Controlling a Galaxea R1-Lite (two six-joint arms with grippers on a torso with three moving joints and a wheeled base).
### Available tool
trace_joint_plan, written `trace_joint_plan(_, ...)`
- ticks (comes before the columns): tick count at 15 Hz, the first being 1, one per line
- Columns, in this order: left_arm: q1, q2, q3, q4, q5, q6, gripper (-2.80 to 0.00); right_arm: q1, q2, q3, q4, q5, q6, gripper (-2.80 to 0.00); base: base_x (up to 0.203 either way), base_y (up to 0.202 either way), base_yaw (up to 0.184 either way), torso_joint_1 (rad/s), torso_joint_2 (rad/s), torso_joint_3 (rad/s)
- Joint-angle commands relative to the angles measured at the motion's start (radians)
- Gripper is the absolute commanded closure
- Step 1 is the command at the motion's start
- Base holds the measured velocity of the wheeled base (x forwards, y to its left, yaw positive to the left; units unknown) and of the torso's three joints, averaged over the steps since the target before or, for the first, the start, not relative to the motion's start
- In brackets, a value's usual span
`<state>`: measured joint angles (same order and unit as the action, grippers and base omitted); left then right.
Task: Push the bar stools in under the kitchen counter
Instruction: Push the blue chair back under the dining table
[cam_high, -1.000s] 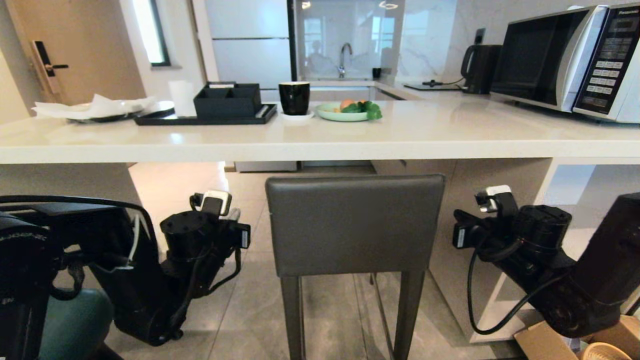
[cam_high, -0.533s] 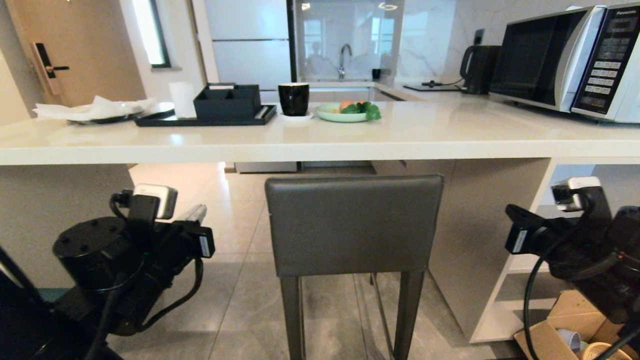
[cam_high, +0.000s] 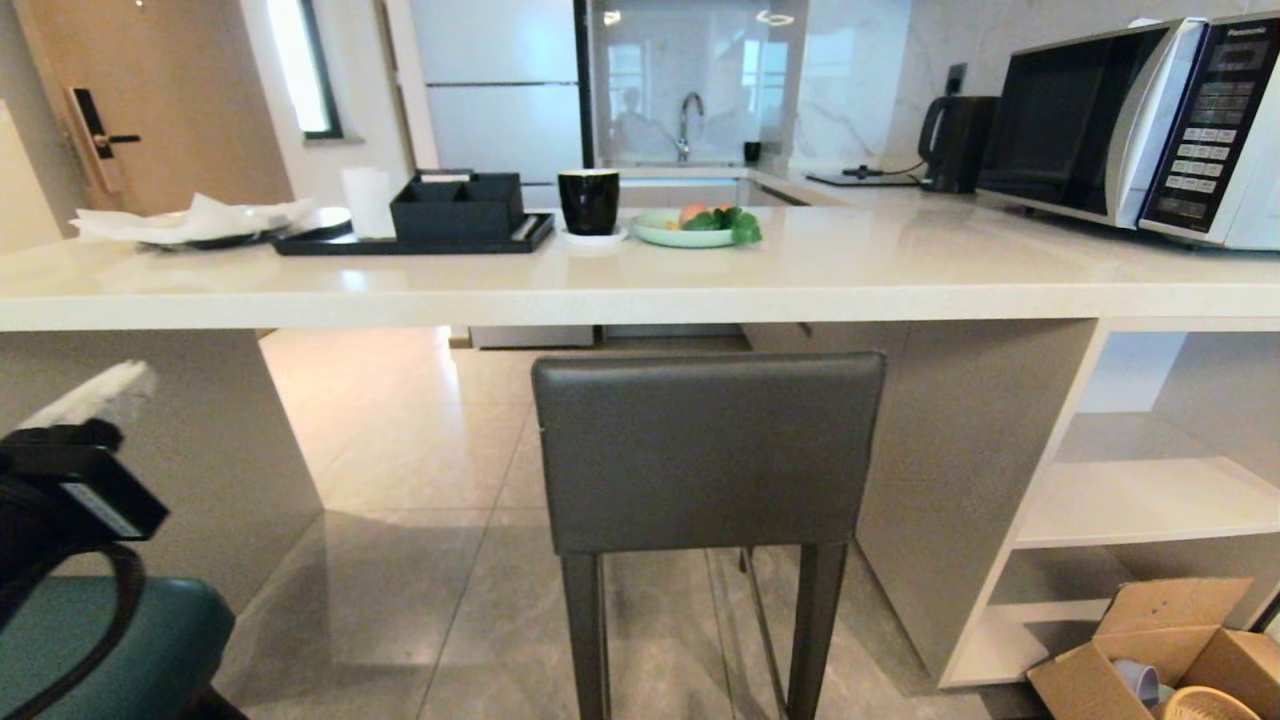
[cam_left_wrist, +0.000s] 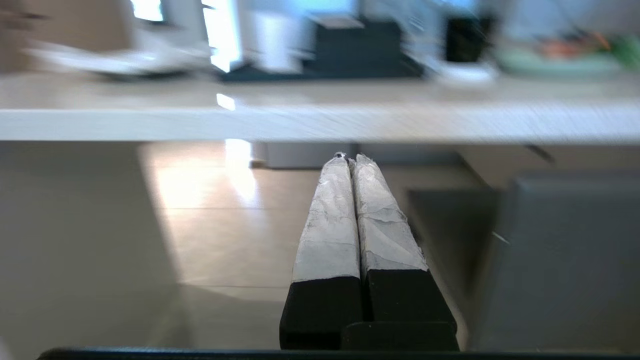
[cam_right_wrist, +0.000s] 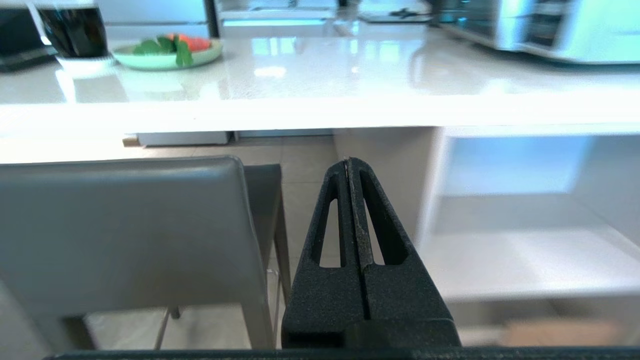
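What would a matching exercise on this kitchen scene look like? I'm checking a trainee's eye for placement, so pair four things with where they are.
Things:
1. grey stool
2. teal stool
3. microwave
4. cardboard box

Places:
A. on the kitchen counter, at its right end
B. on the floor by the white shelves
C. centred before the counter, its back just below the counter's edge
D. low at the head view's left edge

Pairs: 1-C, 2-D, 3-A, 4-B
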<state>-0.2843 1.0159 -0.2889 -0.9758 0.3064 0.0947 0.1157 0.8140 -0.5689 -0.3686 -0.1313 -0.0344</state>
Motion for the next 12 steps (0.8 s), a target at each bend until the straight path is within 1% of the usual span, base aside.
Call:
trace_joint_plan(1, 0.076, -0.352, -0.089, 0.362, 0.004, -0.005, 0.00, -0.002, -0.278, -0.082, 0.321, -0.017, 0.002, 0.00, 0.000, 0.000, 0.000, 0.000, 0.00, 0.000)
trace_joint_plan(2, 0.114, -0.445, -0.119, 0.475, 0.002, -0.007, 0.00, -0.002, -0.344, -0.084, 0.353, -0.021, 0.000, 0.00, 0.000, 0.000, 0.000, 0.000, 0.00, 0.000)
trace_joint_plan(4, 0.174, -0.609, -0.149, 0.632, -0.031, -0.017, 0.00, -0.002, -0.465, -0.074, 0.424, -0.025, -0.002, 0.00, 0.000, 0.000, 0.000, 0.000, 0.00, 0.000)
trace_joint_plan(5, 0.192, -0.684, -0.153, 0.712, -0.053, -0.022, 0.00, -0.003, -0.517, -0.071, 0.492, -0.030, -0.005, 0.00, 0.000, 0.000, 0.000, 0.000, 0.00, 0.000)
trace_joint_plan(6, 0.216, -0.732, -0.143, 0.781, -0.075, -0.027, 0.00, -0.003, -0.539, -0.067, 0.551, -0.071, -0.005, 0.00, 0.000, 0.000, 0.000, 0.000, 0.00, 0.000)
trace_joint_plan(7, 0.240, -0.761, -0.114, 0.808, -0.118, -0.031, 0.00, -0.004, -0.539, -0.060, 0.554, -0.156, -0.007, 0.00, 0.000, 0.000, 0.000, 0.000, 0.00, 0.000)
trace_joint_plan(8, 0.251, -0.780, -0.097, 0.823, -0.184, -0.038, 0.00, -0.005, -0.539, -0.058, 0.556, -0.177, -0.016, 0.00, 0.000, 0.000, 0.000, 0.000, 0.00, 0.000)
trace_joint_plan(9, 0.259, -0.795, -0.095, 0.864, -0.209, -0.040, 0.00, -0.008, -0.539, -0.061, 0.556, -0.174, -0.056, 0.00, 0.000, 0.000, 0.000, 0.000, 0.00, 0.000)
trace_joint_plan(10, 0.268, -0.805, -0.102, 0.933, -0.215, -0.040, 0.00, -0.038, -0.539, -0.066, 0.556, -0.171, -0.082, 0.00, 0.000, 0.000, 0.000, 0.000, 0.00, 0.000)
trace_joint_plan(11, 0.278, -0.835, -0.103, 0.968, -0.241, -0.043, 0.00, -0.090, -0.540, -0.068, 0.557, -0.155, -0.092, 0.00, 0.000, 0.000, 0.000, 0.000, 0.00, 0.000)
trace_joint_plan(12, 0.280, -0.866, -0.094, 0.980, -0.306, -0.050, 0.00, -0.140, -0.545, -0.066, 0.558, -0.103, -0.097, 0.00, 0.000, 0.000, 0.000, 0.000, 0.00, 0.000)
